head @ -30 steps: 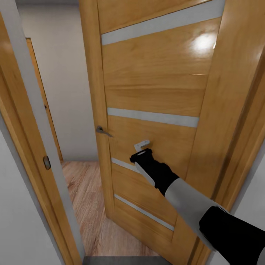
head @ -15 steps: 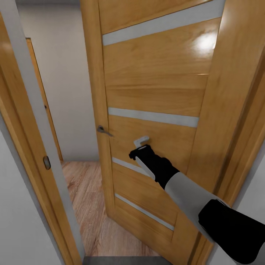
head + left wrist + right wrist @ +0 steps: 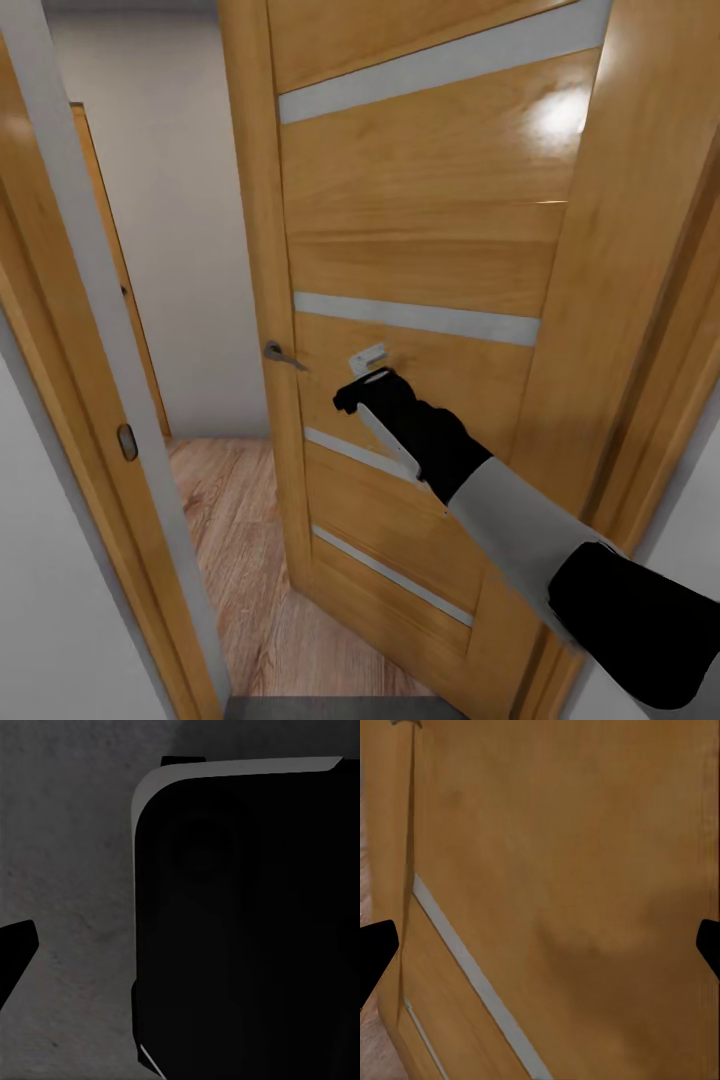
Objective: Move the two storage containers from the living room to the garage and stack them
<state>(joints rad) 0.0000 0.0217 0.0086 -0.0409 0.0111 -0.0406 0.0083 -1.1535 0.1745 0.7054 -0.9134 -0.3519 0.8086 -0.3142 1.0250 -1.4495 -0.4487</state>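
Observation:
The two storage containers are out of view. I face a wooden door (image 3: 420, 230) with pale horizontal strips, standing partly ajar. My right arm reaches forward to it, and my right gripper (image 3: 367, 358) sits against the door panel, a little right of the metal lever handle (image 3: 280, 354). In the right wrist view the right gripper (image 3: 540, 945) is open, its dark fingertips (image 3: 375, 949) wide apart, with only the door panel (image 3: 570, 870) between them. The left wrist view looks down at dark grey concrete floor (image 3: 67, 870) and a black part of the robot (image 3: 247, 930), with one left fingertip (image 3: 15, 952) at the edge.
The door frame (image 3: 90, 330) stands close on the left, leaving a narrow gap. Through it lie light wood plank floor (image 3: 240, 540), a pale wall (image 3: 180, 200) and another wooden door (image 3: 105, 230). A strip of grey floor (image 3: 330, 708) lies at my feet.
My right gripper has slid up and to the left along the door panel, closer to the lever handle. The door has barely moved.

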